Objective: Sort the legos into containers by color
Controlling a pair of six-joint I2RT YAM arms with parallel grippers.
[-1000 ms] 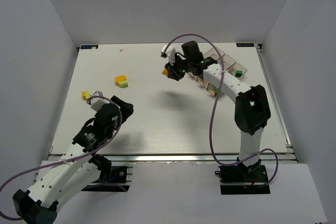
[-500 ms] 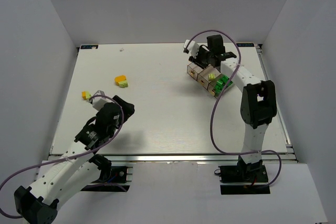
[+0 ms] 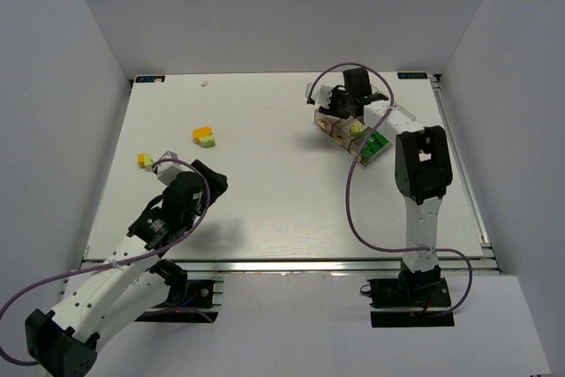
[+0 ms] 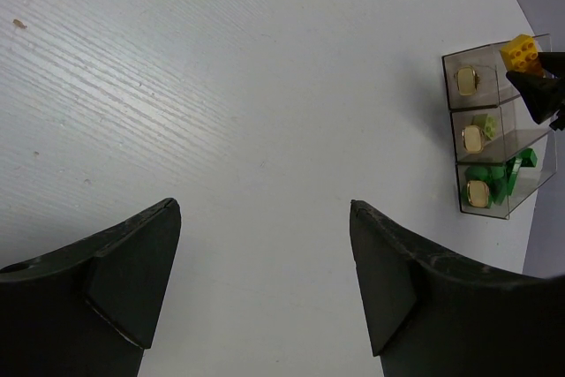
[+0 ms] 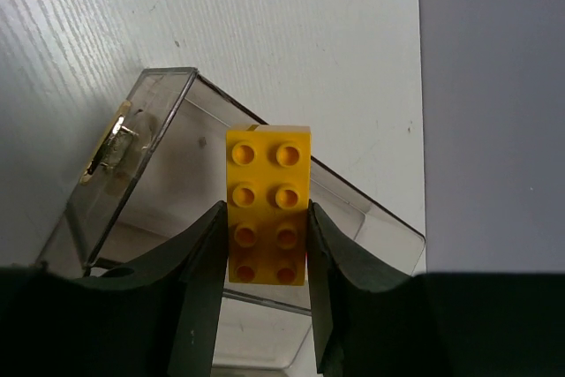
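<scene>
Right tool (image 5: 265,249) grips a yellow brick (image 5: 267,174) just above the end bin (image 5: 163,103), long axis skewed across it. I see the left tool (image 4: 265,280) open, well apart.

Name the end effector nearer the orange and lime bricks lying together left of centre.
Left. The left end effector sits open just nearside of those bricks; the right end effector is across the table above the containers, gripping a yellow brick.
</scene>
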